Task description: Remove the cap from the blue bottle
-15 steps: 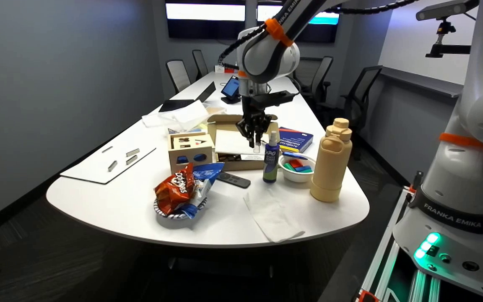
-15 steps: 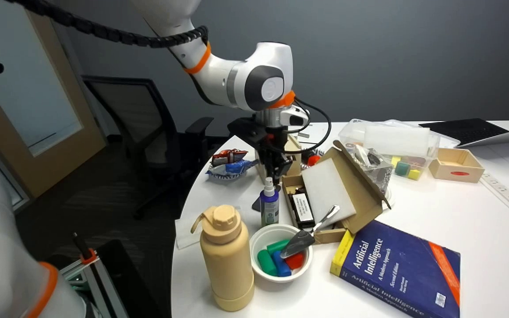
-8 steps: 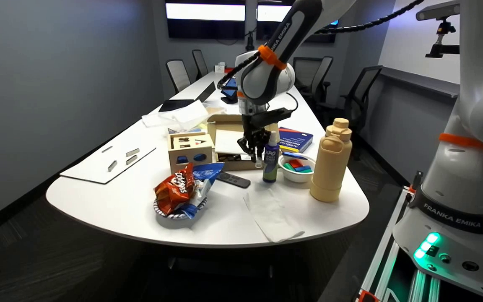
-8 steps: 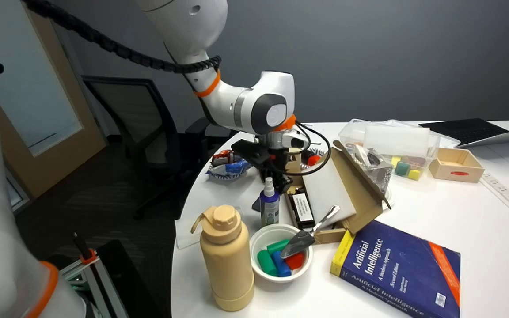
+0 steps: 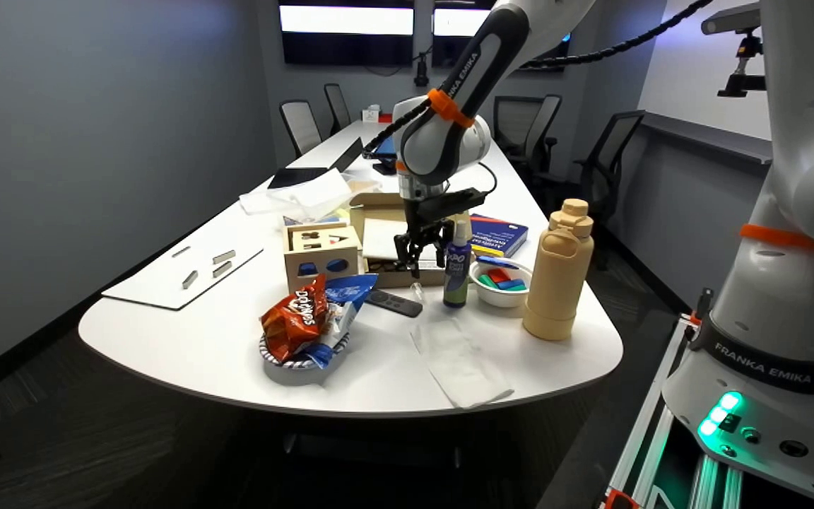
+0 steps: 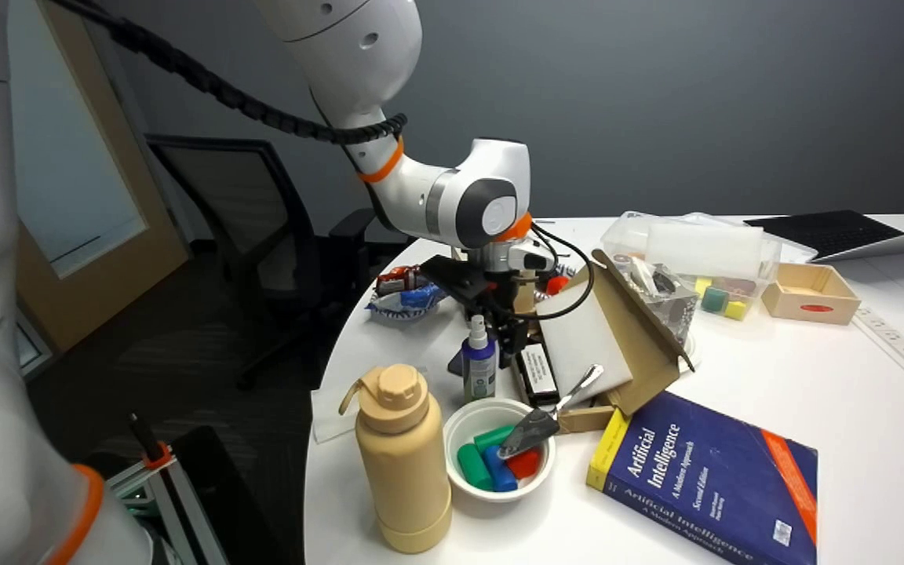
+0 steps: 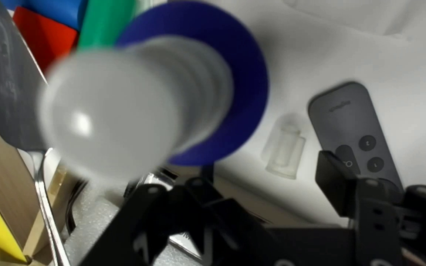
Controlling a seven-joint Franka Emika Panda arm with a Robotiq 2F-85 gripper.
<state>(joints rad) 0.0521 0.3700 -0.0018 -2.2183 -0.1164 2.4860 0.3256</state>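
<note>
Cap is lying loose, seemingly on its side, beside the remote, right of wrist-view centre. Blue Expo spray bottle is standing upright, its nozzle showing bare. Hand is hanging wide, holding nothing. Uncapping is looking done; perhaps only retreat remaining.

The robot's white base stands at the right in an exterior view, with its green lights on. There, the arm slopes down and to the left from high up. The wrist bends so the gripper hangs under it, pointing down. In the wrist view, its two black fingers are wide apart, one left, one right.
</note>
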